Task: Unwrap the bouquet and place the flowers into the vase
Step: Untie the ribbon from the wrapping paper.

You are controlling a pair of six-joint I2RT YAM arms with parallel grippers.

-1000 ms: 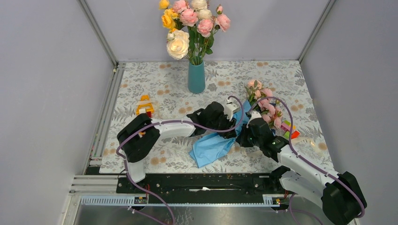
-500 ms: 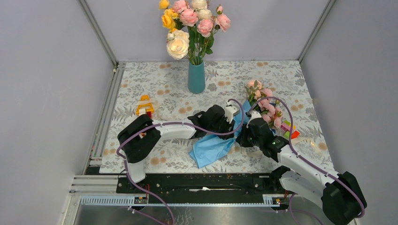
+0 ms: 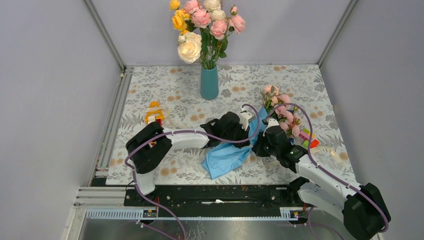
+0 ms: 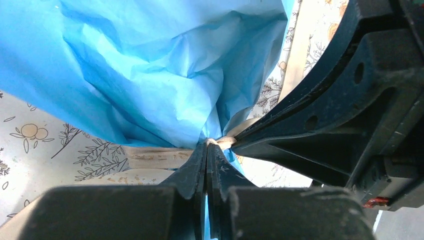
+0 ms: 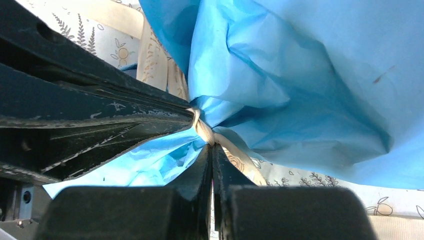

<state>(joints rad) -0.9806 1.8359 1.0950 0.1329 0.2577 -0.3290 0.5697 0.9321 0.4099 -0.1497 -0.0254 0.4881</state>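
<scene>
Shows left tool (image 4: 206, 150) clenched, seemingly pinching the cream ribbon (image 4: 155, 157) tied round the bouquet (image 4: 150, 65), right at the tips. Shows right tool (image 5: 211, 150) clenched on that ribbon too, directly opposite. Puts the vase (image 3: 209, 83) well beyond both tools, on the table (image 3: 165, 90).

We find no text, label, brand, number or sign that we can read in any view. The cream ribbon (image 4: 155, 157) tied round the bouquet (image 4: 150, 65) carries faint printed marks, too blurred for us to tell whether they are letters.
</scene>
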